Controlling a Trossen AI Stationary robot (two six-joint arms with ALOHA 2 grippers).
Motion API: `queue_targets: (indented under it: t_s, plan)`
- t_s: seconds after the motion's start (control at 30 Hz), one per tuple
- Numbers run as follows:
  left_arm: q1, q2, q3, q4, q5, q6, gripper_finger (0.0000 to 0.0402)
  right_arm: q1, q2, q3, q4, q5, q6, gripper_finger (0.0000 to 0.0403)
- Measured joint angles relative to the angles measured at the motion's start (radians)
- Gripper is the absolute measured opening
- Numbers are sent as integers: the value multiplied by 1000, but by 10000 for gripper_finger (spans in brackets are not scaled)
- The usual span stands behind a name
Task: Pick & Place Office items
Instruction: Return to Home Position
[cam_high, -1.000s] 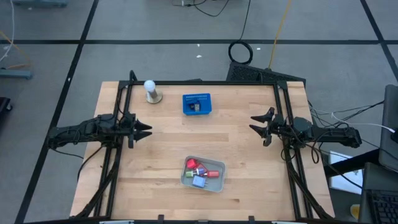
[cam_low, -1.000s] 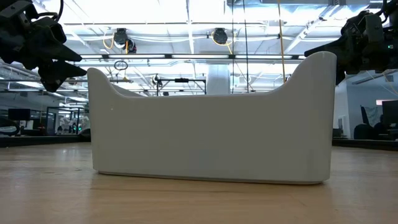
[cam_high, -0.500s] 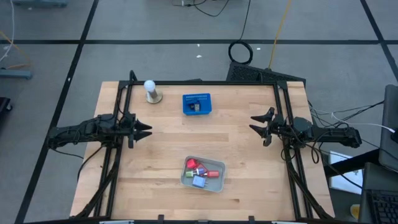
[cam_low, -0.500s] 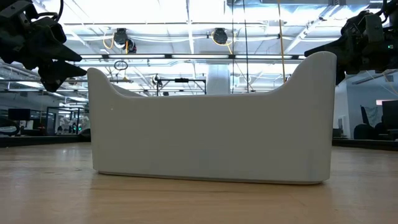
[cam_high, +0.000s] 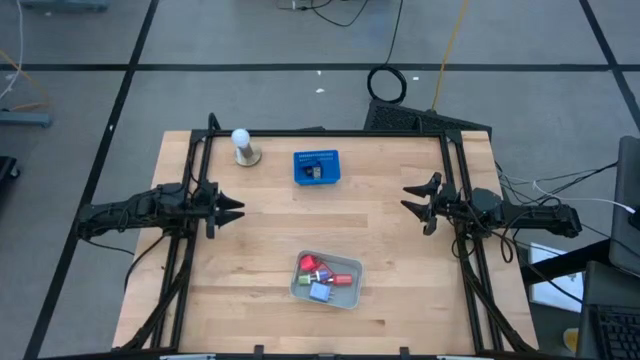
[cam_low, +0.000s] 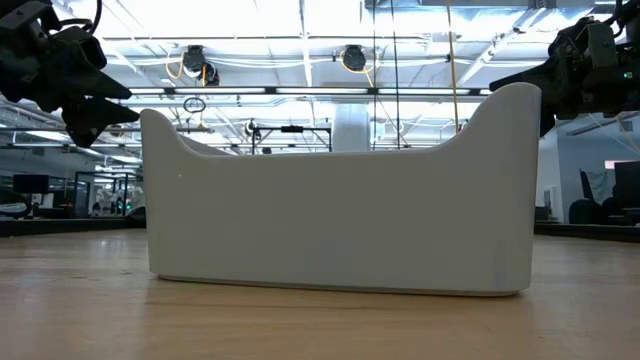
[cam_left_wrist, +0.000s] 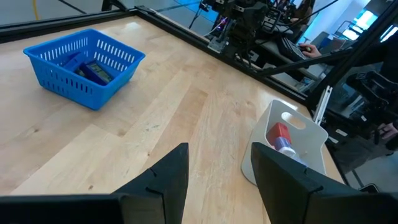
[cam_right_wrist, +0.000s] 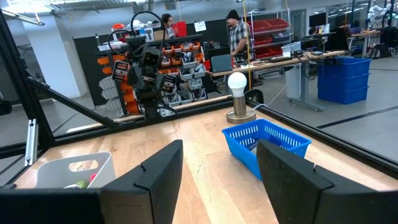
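Both left gripper and right gripper gape empty; office items lie jumbled, axes unclear.

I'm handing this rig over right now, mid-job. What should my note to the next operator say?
Left pincer: open, empty, hanging over the table's left side.
Right pincer: open, empty, over the right side.
Gray bin, near middle: holds the red, green and bluish pieces.
Blue basket, far middle: holds a dark blue item.
Done: every small item in view sits in a container.
Left: nothing to pick that I can see; both arms look drawn back, near home.
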Motion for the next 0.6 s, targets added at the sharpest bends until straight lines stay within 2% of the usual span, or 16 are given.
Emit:
queue_targets:
  t_s: [0.6]
  plan:
    - [0, 0, 0, 0, 0, 8, 172, 0, 0, 0, 0, 0, 0, 196]
